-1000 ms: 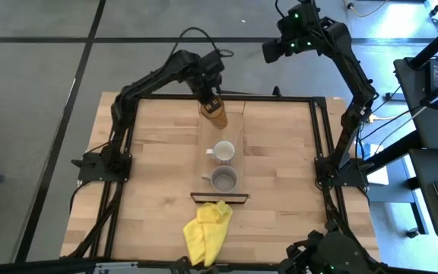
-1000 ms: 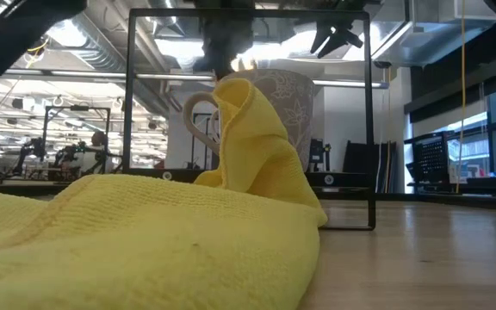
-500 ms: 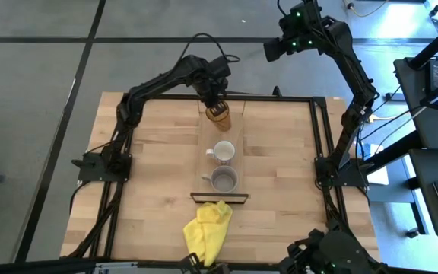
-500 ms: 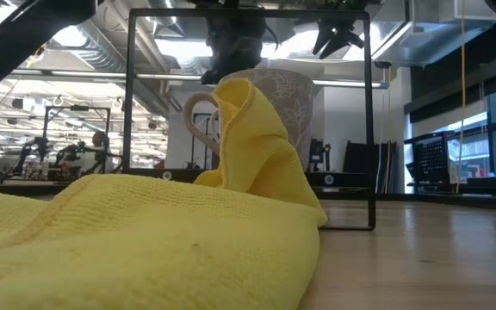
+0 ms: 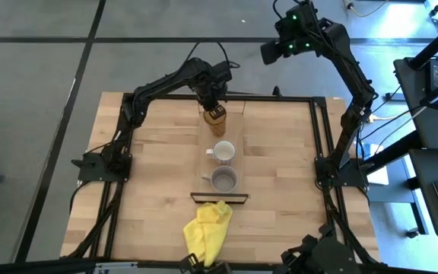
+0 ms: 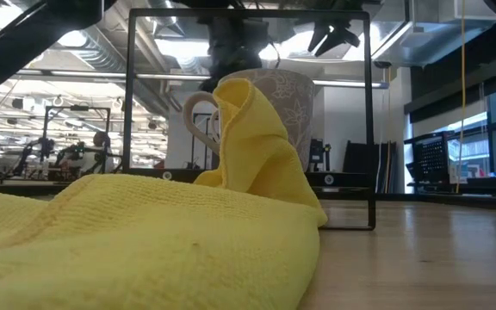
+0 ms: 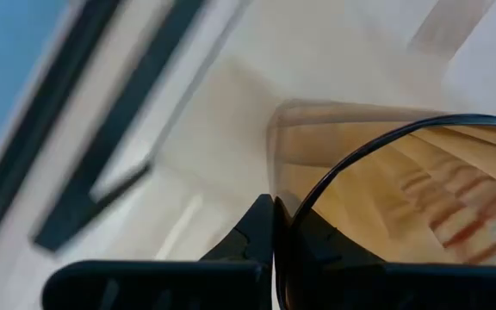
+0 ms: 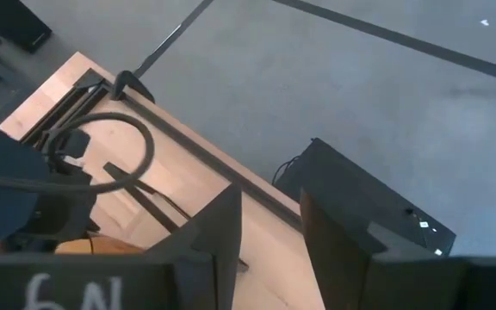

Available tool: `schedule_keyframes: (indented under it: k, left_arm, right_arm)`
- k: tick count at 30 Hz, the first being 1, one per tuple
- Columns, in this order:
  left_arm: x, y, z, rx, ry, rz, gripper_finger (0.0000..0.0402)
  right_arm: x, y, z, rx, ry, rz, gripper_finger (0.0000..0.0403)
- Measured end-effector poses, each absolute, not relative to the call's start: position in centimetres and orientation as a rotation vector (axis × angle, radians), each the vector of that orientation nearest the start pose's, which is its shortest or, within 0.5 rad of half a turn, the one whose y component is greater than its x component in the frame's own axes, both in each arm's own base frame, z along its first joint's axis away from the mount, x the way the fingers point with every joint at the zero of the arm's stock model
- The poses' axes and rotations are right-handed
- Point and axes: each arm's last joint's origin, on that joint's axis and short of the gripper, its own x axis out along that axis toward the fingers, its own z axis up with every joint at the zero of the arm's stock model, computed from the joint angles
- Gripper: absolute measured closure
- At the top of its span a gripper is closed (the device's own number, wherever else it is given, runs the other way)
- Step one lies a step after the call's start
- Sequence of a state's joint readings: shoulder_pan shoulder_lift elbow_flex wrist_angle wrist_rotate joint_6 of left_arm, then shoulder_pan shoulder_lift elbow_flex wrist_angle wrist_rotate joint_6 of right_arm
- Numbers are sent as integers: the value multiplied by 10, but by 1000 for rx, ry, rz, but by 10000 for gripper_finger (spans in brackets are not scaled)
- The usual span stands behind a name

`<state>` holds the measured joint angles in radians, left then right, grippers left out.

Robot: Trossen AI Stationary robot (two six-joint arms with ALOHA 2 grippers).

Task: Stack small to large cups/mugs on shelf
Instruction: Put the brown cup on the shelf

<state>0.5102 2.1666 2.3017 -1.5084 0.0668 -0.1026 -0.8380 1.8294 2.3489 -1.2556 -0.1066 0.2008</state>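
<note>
tumbler pinched at the far end of the shelf

the left gripper (image 5: 214, 101) is clamped on the tumbler (image 5: 217, 122), which is at the far end of the shelf (image 5: 220, 137). in the left wrist view its rim (image 7: 386, 146) runs down between the two fingers (image 7: 252, 232), one inside and one outside the wall. the white mug (image 5: 223, 152) sits mid-shelf and the grey mug (image 5: 223, 180) near the dark lip, all three in line. the right gripper (image 5: 274, 50) hangs beyond the table's far edge, fingers (image 8: 218, 228) apart.

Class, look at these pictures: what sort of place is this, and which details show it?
Probably a robotics lab or workshop: two arms mounted on a framed wooden table, exposed ceiling ducts and lights, and more equipment on benches behind.
</note>
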Motion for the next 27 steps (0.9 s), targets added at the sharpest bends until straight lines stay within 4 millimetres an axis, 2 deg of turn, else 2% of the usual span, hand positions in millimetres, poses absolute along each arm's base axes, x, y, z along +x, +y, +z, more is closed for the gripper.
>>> schedule_keyframes:
  k: [9, 27]
  left_arm:
    - [376, 203, 319, -472, 1265, 412, 398]
    - [378, 201, 319, -465, 1257, 405, 381]
  right_arm:
    - [235, -247, 467, 523, 611, -750, 280]
    - [238, -241, 464, 535, 654, -733, 280]
